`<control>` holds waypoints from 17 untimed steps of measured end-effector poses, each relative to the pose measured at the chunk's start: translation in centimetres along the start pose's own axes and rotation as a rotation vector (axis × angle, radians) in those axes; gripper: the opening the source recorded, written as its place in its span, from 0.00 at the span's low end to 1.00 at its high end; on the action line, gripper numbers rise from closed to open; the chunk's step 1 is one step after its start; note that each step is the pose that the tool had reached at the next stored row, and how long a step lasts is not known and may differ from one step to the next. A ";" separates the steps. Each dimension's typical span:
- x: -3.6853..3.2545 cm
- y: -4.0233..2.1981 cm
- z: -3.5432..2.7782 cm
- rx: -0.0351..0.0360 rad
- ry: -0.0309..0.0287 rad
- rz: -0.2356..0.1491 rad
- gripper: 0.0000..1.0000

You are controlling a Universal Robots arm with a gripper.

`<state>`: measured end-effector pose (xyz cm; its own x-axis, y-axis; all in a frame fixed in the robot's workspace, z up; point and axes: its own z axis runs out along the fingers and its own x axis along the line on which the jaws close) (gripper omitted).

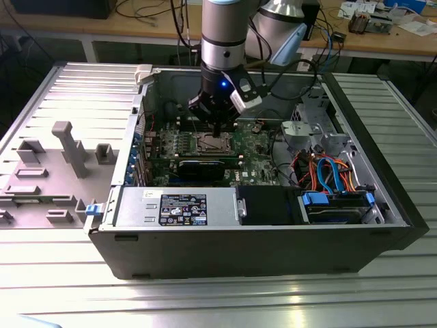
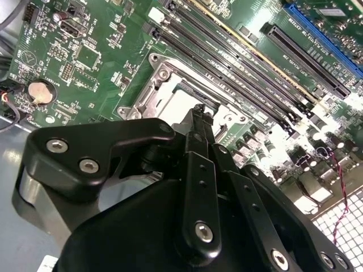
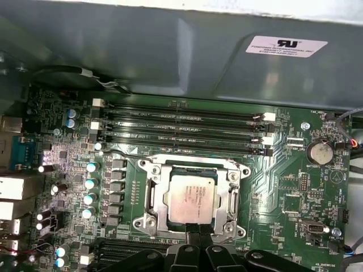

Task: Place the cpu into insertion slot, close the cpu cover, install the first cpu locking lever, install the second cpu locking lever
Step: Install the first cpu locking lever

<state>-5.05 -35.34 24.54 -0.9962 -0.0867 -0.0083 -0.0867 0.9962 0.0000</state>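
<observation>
Claw (image 3: 199,231) tips meet at edge of cpu cover (image 3: 153,196) closed over cpu (image 3: 191,198)

Ribbed metal table (image 1: 205,304) carries open computer case (image 1: 239,254), grey panel (image 1: 41,186).

I look down on a metal table (image 1: 218,301) of pale ribbed slats; it fills the foreground and runs out to both sides of the exterior view. Light glares off its near slats in a bright band. On the exterior view's left, grey plastic blocks (image 1: 68,147) stand on a flat grey panel on the slats, one of them a tall upright post. Along the far edge I see a wooden workbench (image 1: 136,31) on white legs (image 1: 89,49), with dark cables (image 1: 147,10) looped over it and small boxes (image 1: 372,20) towards the exterior view's right. The space under the bench lies in shadow.
</observation>
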 end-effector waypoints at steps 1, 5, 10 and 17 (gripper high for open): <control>0.10 0.01 -0.01 0.0001 -0.0006 0.000 0.11; 0.41 0.04 -0.01 0.0002 -0.0023 0.000 0.11; 0.88 0.08 -0.03 0.0004 -0.0047 0.000 0.11; 1.54 0.13 -0.05 0.0007 -0.0080 0.000 0.11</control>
<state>-6.59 -35.34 24.58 -0.9961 -0.0866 -0.0163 -0.0866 0.9962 -0.0007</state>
